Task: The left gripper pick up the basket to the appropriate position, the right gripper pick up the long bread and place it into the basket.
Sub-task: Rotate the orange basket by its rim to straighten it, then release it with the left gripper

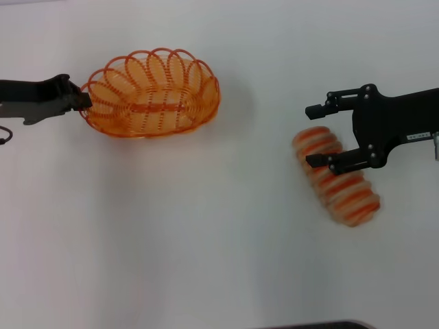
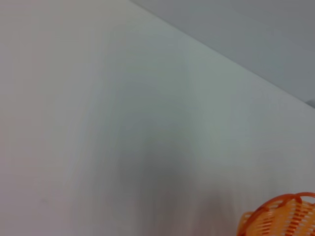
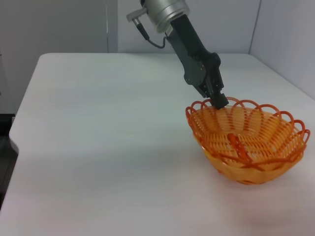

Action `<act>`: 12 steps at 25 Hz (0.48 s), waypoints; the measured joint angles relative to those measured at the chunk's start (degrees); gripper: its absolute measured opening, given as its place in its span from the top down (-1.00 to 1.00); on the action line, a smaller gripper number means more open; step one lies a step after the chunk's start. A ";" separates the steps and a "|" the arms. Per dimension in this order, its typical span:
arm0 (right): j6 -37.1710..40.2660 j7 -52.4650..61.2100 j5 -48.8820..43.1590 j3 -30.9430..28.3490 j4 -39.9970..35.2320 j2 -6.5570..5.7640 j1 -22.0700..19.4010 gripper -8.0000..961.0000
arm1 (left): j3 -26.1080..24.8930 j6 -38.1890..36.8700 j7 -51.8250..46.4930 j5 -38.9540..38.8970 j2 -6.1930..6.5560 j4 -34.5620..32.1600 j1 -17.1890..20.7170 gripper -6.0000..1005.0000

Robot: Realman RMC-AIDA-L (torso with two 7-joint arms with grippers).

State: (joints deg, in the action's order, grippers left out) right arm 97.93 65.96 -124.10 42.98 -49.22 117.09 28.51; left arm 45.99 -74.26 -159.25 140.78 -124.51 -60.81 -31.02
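The orange wire basket [image 1: 151, 92] is at the back left of the white table, empty. It also shows in the right wrist view [image 3: 248, 142] and at the corner of the left wrist view [image 2: 280, 216]. My left gripper [image 1: 84, 101] is shut on the rim at the basket's left end, as the right wrist view [image 3: 218, 101] also shows; there the basket looks tilted, its gripped end higher. The striped long bread [image 1: 343, 192] lies on the table at the right. My right gripper [image 1: 317, 135] is open, its fingers by the bread's far end as seen from above; whether they touch it I cannot tell.
The white table [image 1: 206, 240] spreads between the basket and the bread. Its left edge shows in the right wrist view [image 3: 19, 128], with grey walls behind. A dark object [image 1: 322, 325] pokes in at the table's near edge.
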 joint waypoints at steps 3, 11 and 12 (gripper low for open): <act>0.07 0.01 -0.04 0.05 0.00 -0.06 0.02 -0.67 | 0.43 0.81 -0.65 -0.04 -0.05 -0.27 0.72 0.88; 0.07 0.36 -0.09 0.09 0.00 -0.06 -0.04 -0.68 | 0.40 0.89 -1.16 -0.17 -0.11 -1.01 1.60 0.64; 0.07 0.43 -0.09 0.09 0.00 -0.05 -0.06 -0.67 | 0.34 0.71 -1.16 -0.20 -0.09 -1.27 1.66 0.60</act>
State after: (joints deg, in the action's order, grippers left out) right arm 98.00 66.39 -124.19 43.07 -49.22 117.03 28.45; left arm 46.33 -73.55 -160.41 140.58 -124.60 -62.08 -29.35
